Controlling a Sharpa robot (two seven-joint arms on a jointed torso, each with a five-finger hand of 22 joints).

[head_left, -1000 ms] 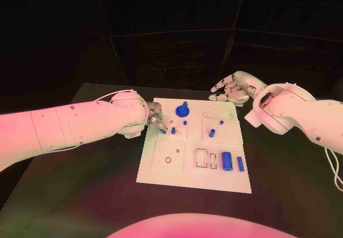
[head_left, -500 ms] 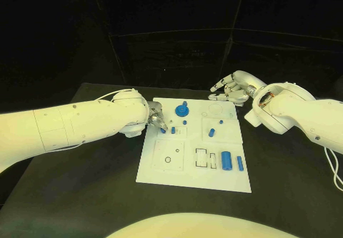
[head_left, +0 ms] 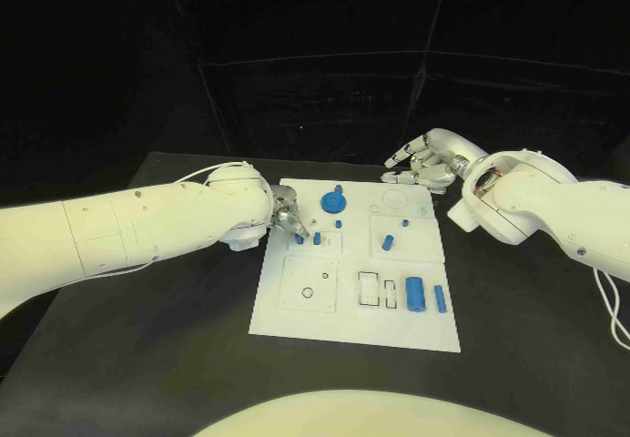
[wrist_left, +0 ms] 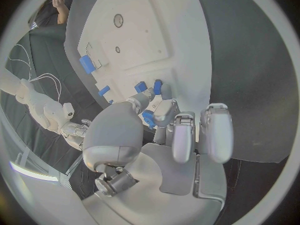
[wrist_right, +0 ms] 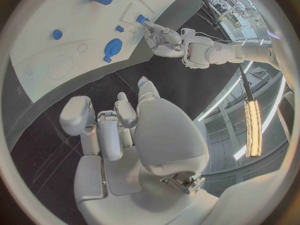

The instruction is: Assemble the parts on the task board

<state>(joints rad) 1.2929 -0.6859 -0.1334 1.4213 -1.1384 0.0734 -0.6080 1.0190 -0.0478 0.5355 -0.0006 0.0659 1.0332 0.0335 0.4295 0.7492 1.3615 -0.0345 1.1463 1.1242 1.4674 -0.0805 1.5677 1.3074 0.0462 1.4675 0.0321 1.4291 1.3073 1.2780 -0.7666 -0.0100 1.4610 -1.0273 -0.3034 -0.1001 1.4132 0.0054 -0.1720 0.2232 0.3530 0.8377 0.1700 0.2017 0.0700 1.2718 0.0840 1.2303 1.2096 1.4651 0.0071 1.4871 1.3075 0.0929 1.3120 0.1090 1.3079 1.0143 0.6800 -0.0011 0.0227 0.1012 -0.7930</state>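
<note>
Head view: left hand (head_left: 288,218) pinches a small blue peg (head_left: 299,240) at the task board (head_left: 329,319)'s edge — light, rigid, probably slippery — right hand (head_left: 422,164) spread, empty.

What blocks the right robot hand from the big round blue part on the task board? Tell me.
Nothing visible. The right robot hand hovers open beyond the task board's far edge; between it and the round blue part lies only bare white board.

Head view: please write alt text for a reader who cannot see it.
The left hand touches a small blue part at the left edge of the white task board on a black table. The right hand hovers with fingers apart, holding nothing, beyond the board's far right corner. Several more blue parts lie across the board.
</note>
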